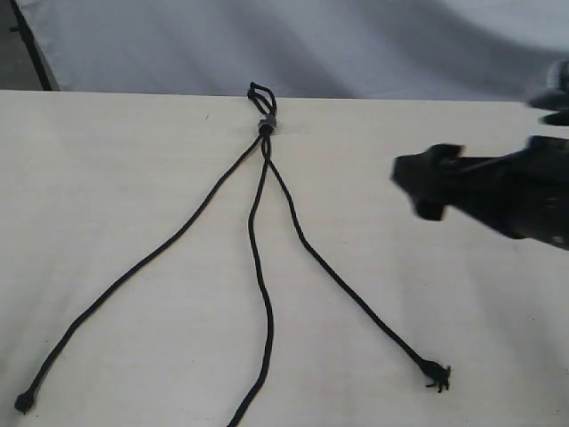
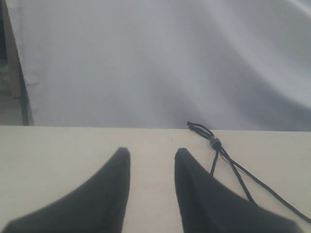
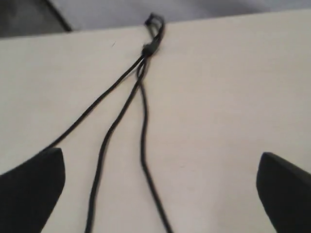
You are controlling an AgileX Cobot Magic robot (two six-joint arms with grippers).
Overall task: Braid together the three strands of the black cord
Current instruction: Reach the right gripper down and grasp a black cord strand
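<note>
Soft, even light leaves the pale table almost shadowless and free of glare, while the right gripper is smeared with blur (both wrist views are soft too, their near fingers dark and unfocused).

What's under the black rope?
The black cord lies flat on the pale table. Only bare tabletop shows around it; the thin strip directly beneath it is covered.

Pale table — white cloth backdrop
</note>
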